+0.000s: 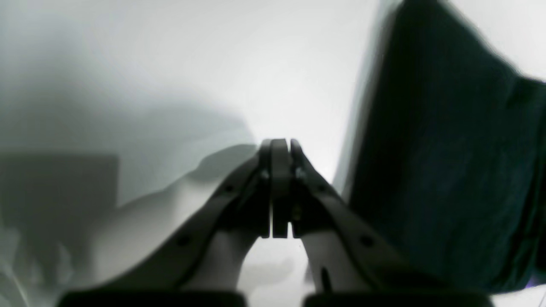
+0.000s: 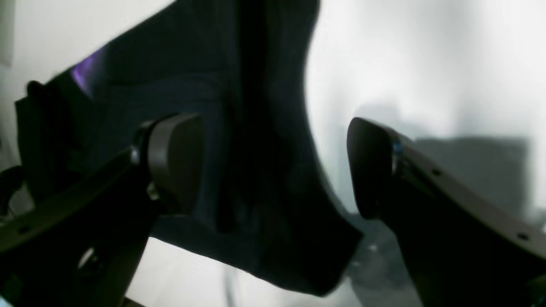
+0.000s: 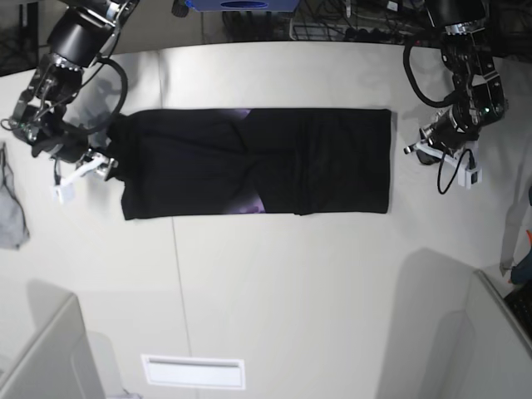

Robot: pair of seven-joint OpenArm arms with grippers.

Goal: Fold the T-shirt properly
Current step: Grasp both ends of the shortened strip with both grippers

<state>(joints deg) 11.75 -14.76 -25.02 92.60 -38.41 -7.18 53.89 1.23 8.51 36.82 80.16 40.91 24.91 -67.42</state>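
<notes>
The black T-shirt (image 3: 249, 162) lies flat on the white table (image 3: 274, 283), folded into a long strip, with small bits of purple print showing at its folds. My right gripper (image 3: 108, 166) is at the strip's left end. In the right wrist view it (image 2: 273, 166) is open, with the dark cloth (image 2: 256, 128) lying between and below the fingers (image 2: 175, 162). My left gripper (image 3: 418, 152) is just off the strip's right end. In the left wrist view it (image 1: 279, 147) is shut and empty over bare table, with the shirt's edge (image 1: 448, 170) to its right.
A small grey cloth (image 3: 10, 208) lies at the table's left edge. A white label plate (image 3: 193, 371) sits near the front edge. Grey partitions stand at the front left (image 3: 46, 357) and front right (image 3: 490, 341) corners. Cables and a blue object (image 3: 241, 4) line the back.
</notes>
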